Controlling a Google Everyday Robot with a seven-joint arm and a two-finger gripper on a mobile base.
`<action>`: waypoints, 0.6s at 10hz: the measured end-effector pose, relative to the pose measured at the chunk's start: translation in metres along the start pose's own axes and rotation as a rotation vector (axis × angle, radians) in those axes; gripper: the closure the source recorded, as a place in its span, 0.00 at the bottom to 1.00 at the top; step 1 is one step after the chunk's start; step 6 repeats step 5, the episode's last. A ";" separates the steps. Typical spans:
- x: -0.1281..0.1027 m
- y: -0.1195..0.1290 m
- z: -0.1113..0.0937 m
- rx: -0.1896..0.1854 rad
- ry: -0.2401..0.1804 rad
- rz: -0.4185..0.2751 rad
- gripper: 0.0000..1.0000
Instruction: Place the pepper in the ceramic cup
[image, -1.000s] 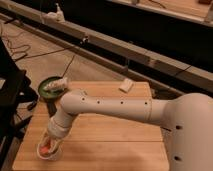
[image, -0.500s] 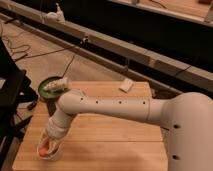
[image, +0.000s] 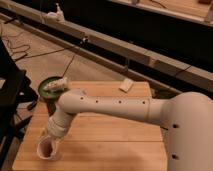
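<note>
— Where is the gripper (image: 48, 141) found?

— It is lowered over the ceramic cup (image: 46, 150) at the near left corner of the wooden table (image: 115, 142), at the end of the white arm (image: 107, 106).

— And the pepper?

— The pepper is not seen at the cup's mouth; whether it lies inside cannot be told.

— What else is seen?

— A green pan (image: 47, 86) at the table's far left edge, and a small white block (image: 126, 85) near the far edge.
</note>
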 end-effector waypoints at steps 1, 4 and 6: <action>0.001 0.000 -0.001 0.002 0.004 0.000 0.27; 0.006 -0.008 -0.025 0.050 0.029 0.007 0.27; 0.007 -0.008 -0.027 0.056 0.031 0.009 0.27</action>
